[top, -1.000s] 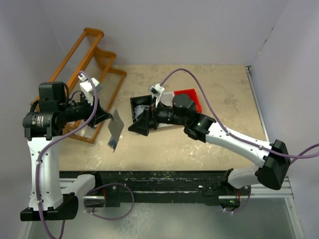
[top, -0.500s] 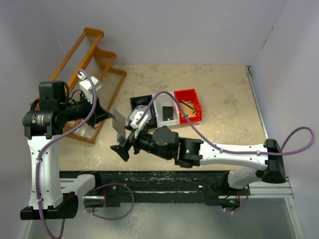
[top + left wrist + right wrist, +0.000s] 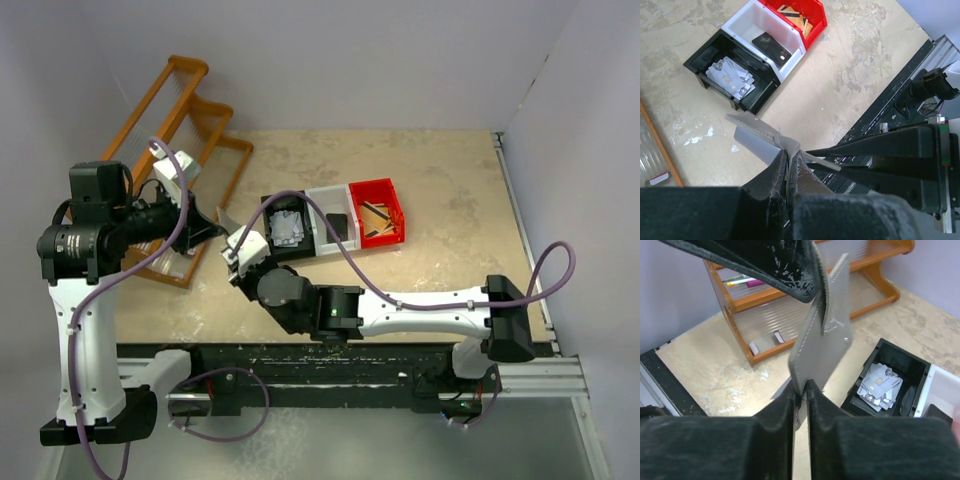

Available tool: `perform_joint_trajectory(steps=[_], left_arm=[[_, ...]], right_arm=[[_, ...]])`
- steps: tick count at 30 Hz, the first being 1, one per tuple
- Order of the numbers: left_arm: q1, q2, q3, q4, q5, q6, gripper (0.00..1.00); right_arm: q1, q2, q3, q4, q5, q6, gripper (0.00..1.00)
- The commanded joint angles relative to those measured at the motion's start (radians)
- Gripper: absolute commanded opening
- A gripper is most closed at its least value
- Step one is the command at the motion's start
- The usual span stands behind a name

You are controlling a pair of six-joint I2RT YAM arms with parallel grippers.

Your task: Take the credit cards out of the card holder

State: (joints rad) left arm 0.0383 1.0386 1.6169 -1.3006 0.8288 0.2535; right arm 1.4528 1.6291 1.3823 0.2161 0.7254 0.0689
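The grey card holder (image 3: 822, 347) hangs in the air above the table, partly opened into two flaps (image 3: 752, 137). My left gripper (image 3: 788, 152) is shut on its upper edge, where its dark fingers (image 3: 785, 265) come in from the top of the right wrist view. My right gripper (image 3: 803, 385) is shut on the holder's lower corner. From above, only a sliver of the holder (image 3: 229, 217) shows between the two grippers. Several pale credit cards (image 3: 880, 385) lie loose in the black bin (image 3: 270, 205), also seen as a pile of cards (image 3: 732, 75) in the left wrist view.
A white bin (image 3: 322, 197) with a small black flat item stands beside a red bin (image 3: 392, 212) with tan wooden pieces. An orange wooden rack (image 3: 190, 110) leans at the back left. The black rail (image 3: 300, 362) runs along the table's near edge.
My right arm has moved slightly leftward to the hanging holder, and its jaws have gone from wide open to pinching the holder's lower corner. The left arm has barely moved.
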Motion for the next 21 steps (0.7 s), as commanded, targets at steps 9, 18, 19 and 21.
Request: perform_joint_trajectory(steps=[9,18,19,21], left_arm=[[-0.002,0.001,0.046,0.013,0.094,-0.009,0.00],[-0.002,-0.005,0.015,-0.043,0.172,0.149,0.92],[-0.002,-0.009,0.005,-0.050,0.183,0.165,0.96],[-0.002,-0.025,-0.015,-0.059,0.209,0.196,1.00]], right_arm=[[-0.021,-0.248,-0.122,0.041,-0.119,0.098,0.00],[-0.376,-0.393,-0.219,-0.005,-0.924,0.330,0.00],[-0.409,-0.398,-0.222,0.001,-1.007,0.346,0.00],[-0.459,-0.398,-0.223,0.007,-1.140,0.370,0.00]])
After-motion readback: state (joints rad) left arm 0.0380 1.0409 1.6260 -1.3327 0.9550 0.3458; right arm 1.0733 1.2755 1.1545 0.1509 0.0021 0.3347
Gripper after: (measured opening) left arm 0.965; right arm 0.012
